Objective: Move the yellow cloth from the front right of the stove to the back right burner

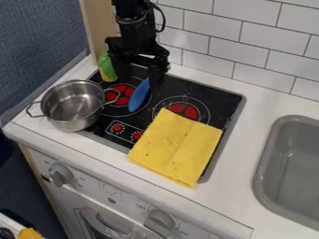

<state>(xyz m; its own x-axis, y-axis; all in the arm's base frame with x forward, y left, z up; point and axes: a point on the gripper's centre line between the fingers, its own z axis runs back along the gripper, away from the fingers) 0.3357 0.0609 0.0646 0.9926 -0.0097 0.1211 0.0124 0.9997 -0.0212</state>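
Observation:
The black gripper [139, 78] hangs over the back left part of the stove [211, 97], open, with its two fingers apart. Just below it is a blue elongated object [139, 95], its upper end close to the right finger; whether they touch I cannot tell. A green object with a yellowish lower end [107, 67] stands left of the gripper at the stove's back left corner. The silver two-handled pot [72, 103] sits over the stove's left edge. A folded yellow cloth [176, 147] covers the front right part of the stove.
A grey sink [293, 170] is set into the white counter [248, 140] at the right. The tiled wall [249, 46] runs behind the counter, and a wooden panel [98, 25] rises at the back left. Knobs [60, 174] stick out along the front.

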